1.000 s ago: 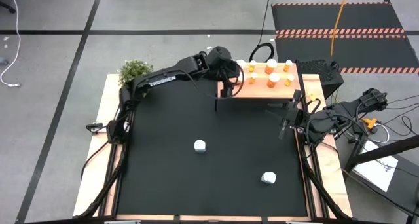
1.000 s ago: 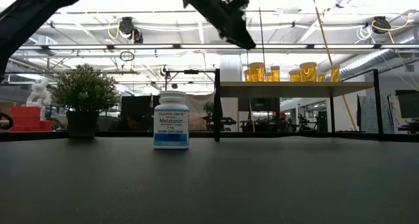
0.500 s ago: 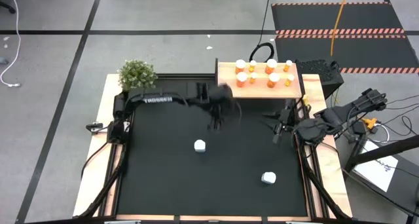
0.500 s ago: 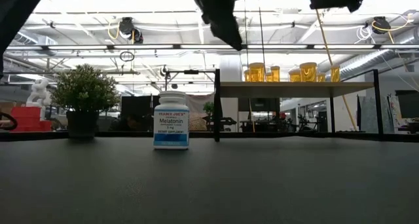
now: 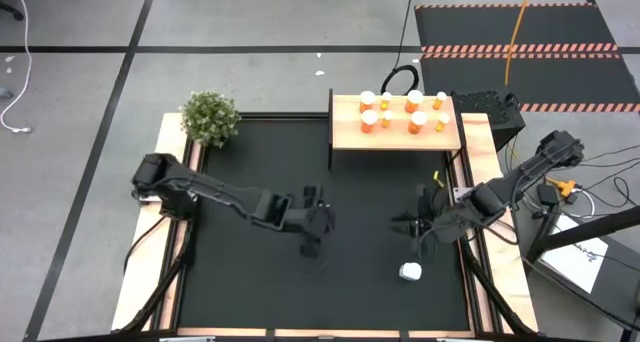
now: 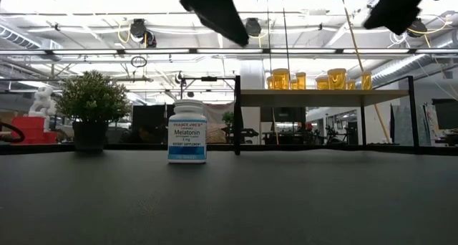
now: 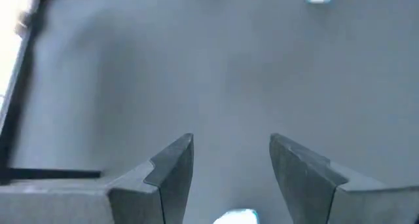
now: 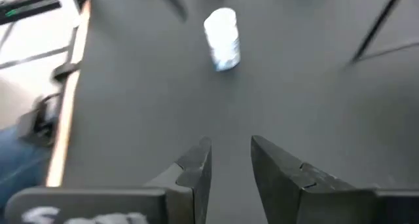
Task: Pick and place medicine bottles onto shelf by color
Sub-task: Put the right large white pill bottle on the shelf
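The shelf (image 5: 395,137) stands at the far edge of the black mat (image 5: 240,272), right of centre, and carries eight orange bottles (image 5: 414,102) with white caps, grouped in two loose rows on its flat top. In the low view several of them show above the shelf edge.

Two white bottles are on the mat. One (image 5: 410,272) lies near the right edge, well in front of the shelf. The other (image 6: 187,131), labelled Melatonin, stands upright near the mat's centre; in the high view the left arm covers it.

The left gripper (image 5: 312,232) hangs over that central bottle, its jaws moderately apart and empty. The right gripper (image 5: 418,225) hovers just beyond the right-hand white bottle, jaws narrowly apart, holding nothing.

One green potted plant (image 5: 210,117) sits at the far left corner.
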